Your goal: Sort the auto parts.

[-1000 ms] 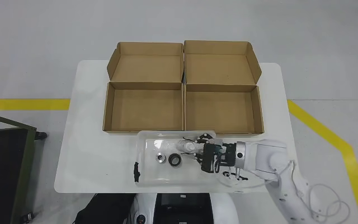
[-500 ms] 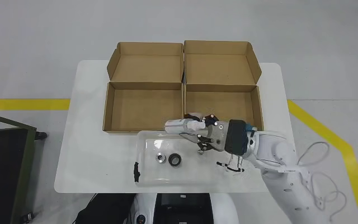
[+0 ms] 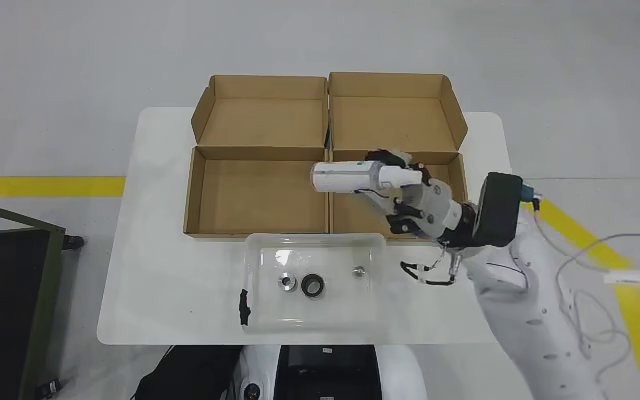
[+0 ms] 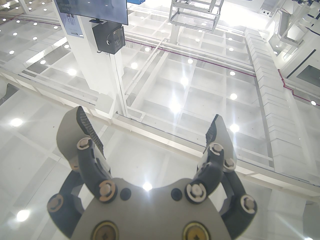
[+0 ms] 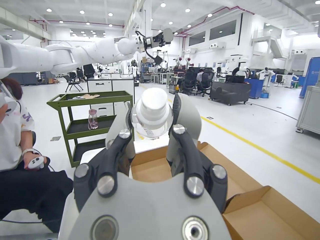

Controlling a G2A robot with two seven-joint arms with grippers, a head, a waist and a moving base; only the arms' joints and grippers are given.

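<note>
The right hand (image 3: 388, 180) grips a white cylindrical part (image 3: 340, 177) above two cardboard boxes (image 3: 329, 215) toward the table's (image 3: 150, 250) far edge, while the left hand (image 4: 150, 131) gapes wide.

A green cart (image 5: 100, 100) stands well beyond the right claw (image 5: 152, 116). A pink water bottle (image 5: 93, 119) sits on its middle shelf.

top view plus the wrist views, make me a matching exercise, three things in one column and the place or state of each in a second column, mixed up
1 white cylindrical part
2 black ring
3 left gripper

a lying in the clear tray
b open, facing the ceiling
c clamped in the right gripper

Pairs: 1-c, 2-a, 3-b
</note>
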